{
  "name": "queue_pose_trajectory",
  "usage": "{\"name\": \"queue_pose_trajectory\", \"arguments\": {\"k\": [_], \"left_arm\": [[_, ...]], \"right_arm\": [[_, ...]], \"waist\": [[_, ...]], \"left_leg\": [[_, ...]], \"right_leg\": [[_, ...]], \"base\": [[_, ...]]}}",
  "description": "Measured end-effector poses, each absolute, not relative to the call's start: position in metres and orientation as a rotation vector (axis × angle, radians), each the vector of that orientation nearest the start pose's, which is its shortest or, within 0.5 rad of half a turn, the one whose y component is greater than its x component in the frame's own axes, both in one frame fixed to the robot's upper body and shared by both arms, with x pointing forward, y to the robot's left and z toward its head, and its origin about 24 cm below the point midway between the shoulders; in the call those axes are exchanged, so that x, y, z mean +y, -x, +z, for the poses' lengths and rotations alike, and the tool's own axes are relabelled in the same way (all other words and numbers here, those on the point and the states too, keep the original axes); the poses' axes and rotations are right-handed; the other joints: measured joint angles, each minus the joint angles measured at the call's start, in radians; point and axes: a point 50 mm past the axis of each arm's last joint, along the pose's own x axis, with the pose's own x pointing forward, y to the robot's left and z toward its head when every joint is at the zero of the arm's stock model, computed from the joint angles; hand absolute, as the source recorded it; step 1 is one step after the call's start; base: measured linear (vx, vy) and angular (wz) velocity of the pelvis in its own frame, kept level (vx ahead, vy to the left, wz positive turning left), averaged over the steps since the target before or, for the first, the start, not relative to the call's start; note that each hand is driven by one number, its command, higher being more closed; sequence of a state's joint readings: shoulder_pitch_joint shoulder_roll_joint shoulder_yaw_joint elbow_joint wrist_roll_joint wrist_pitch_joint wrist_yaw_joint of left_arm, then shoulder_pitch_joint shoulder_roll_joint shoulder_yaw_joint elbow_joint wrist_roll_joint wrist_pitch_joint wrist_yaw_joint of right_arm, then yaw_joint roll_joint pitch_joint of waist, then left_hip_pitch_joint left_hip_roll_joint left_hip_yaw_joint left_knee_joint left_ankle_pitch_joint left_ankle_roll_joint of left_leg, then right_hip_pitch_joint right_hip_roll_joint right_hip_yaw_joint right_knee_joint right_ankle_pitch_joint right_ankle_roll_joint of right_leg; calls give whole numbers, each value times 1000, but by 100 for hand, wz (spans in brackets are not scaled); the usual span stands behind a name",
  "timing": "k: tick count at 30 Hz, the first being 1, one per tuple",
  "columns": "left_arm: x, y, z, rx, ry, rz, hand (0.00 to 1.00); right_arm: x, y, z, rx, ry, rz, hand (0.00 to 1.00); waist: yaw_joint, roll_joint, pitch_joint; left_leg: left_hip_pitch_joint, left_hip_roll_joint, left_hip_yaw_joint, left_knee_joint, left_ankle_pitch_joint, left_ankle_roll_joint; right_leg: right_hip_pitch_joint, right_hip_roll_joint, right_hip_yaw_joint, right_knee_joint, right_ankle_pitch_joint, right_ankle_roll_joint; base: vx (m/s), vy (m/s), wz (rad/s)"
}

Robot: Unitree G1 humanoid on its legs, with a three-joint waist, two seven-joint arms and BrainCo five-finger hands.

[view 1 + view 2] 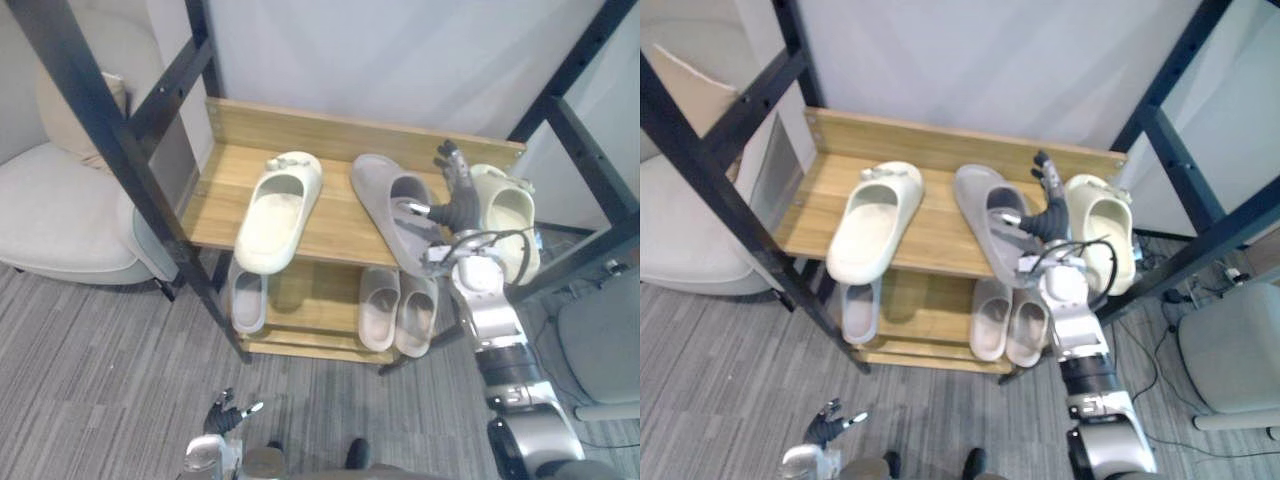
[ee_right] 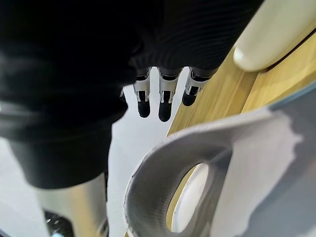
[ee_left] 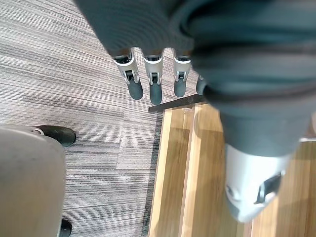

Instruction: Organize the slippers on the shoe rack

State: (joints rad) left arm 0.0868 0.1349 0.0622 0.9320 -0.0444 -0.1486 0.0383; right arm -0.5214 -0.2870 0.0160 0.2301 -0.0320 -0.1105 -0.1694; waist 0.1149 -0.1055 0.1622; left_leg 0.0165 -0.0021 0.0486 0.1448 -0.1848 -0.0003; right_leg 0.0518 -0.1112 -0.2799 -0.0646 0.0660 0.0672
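grey slipper [image 1: 378, 188]: on the top shelf [image 1: 330, 238] of the shoe rack [image 1: 225, 125], lying slantwise in the middle, its near end at the shelf's front edge.
right hand [image 1: 458, 205]: raised just beside the grey slipper, between it and the right cream slipper [image 1: 505, 215]. fingers [image 2: 164, 106] are straight and grasp nothing. the thumb lies over the grey slipper's foot opening, but whether it touches cannot be told.
left cream slipper [image 1: 282, 210]: on the same shelf, apart from the grey one, its near end over the front edge.
lower shelf [image 1: 310, 290]: one pale slipper [image 1: 248, 298] at the left, and a pale pair [image 1: 379, 305] side by side at the right, under the grey slipper.
left hand [image 1: 222, 418]: low over the floor [image 1: 90, 370] in front of the rack, well apart from the slippers, fingers relaxed and spread, holding nothing.
frame [image 1: 110, 140]: black metal posts and crossbars around the wooden shelves.
surroundings: a pale armchair [image 1: 50, 215] to the left of the rack, grey striped carpet below, and a white wall [image 1: 400, 60] behind.
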Motion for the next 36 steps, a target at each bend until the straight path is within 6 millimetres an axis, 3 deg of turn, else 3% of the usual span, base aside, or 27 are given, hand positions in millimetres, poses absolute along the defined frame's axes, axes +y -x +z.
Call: {"name": "queue_pose_trajectory", "arguments": {"k": [6,13,26,36], "left_arm": [[215,-135,-136,839,-80,192,0],[216,-136,-136,834,-59,206,0],[215,-137,-135,830,-59,206,0],[215,-137,-135,831,-60,204,0]], "right_arm": [[-179,-347,176,-452,319,-108,0],[-182,-352,180,-446,319,-152,0],[-184,-351,181,-459,321,-199,0],[-196,-338,178,-487,254,-264,0]], "waist": [[13,-8,32],[18,-10,41],[19,0,52],[19,7,57]], "left_leg": [[-2,0,-5,-2,0,0],[-8,1,-11,-2,0,0],[-1,7,-6,-2,1,1],[1,7,-5,-2,2,1]], "right_leg": [[-1,0,-8,0,1,-1],[-3,0,-17,-1,2,-2],[2,0,-14,-2,8,-9],[4,0,-13,-2,8,-9]], "base": [[-2,-2,1],[0,-4,2],[-13,-7,-1],[0,0,0]]}}
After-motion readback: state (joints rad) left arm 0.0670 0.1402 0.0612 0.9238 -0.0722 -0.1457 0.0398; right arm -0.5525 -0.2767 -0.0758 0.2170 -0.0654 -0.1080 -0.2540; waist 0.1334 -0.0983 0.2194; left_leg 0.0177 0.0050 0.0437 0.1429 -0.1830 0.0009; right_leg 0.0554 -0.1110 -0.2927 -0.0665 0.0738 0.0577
